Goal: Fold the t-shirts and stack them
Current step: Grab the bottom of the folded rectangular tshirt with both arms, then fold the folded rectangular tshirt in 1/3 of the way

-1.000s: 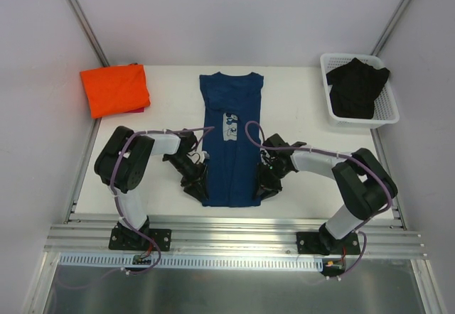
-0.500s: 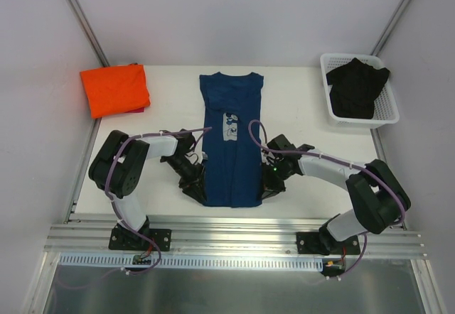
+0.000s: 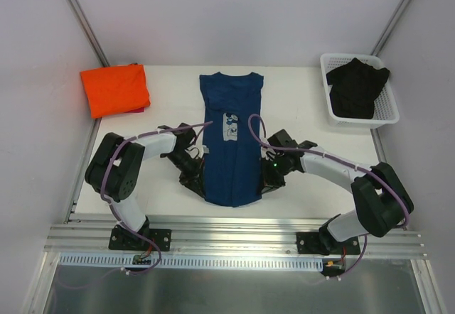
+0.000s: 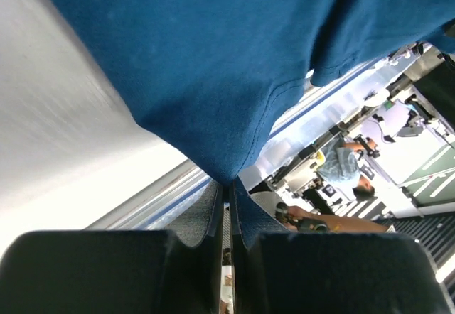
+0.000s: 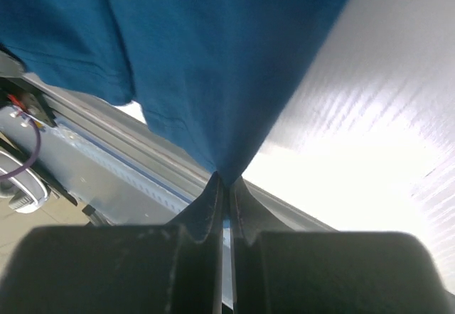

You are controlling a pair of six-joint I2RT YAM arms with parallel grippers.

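Navy shirt (image 3: 231, 161) lies mid-way on the table (image 3: 306, 101), long axis twelve to six, collar at twelve. Left fingers (image 4: 195, 218) and right fingers (image 5: 202, 211) are both clamped on its hem corners at six, so the fold looks bound for twelve.

Nothing readable for me at this moment. The pale square print (image 3: 229, 127) on the navy blue cloth t-shirt (image 3: 231, 168) is too small from above to make out any lettering. In both my wrist views I see only plain blue fabric.
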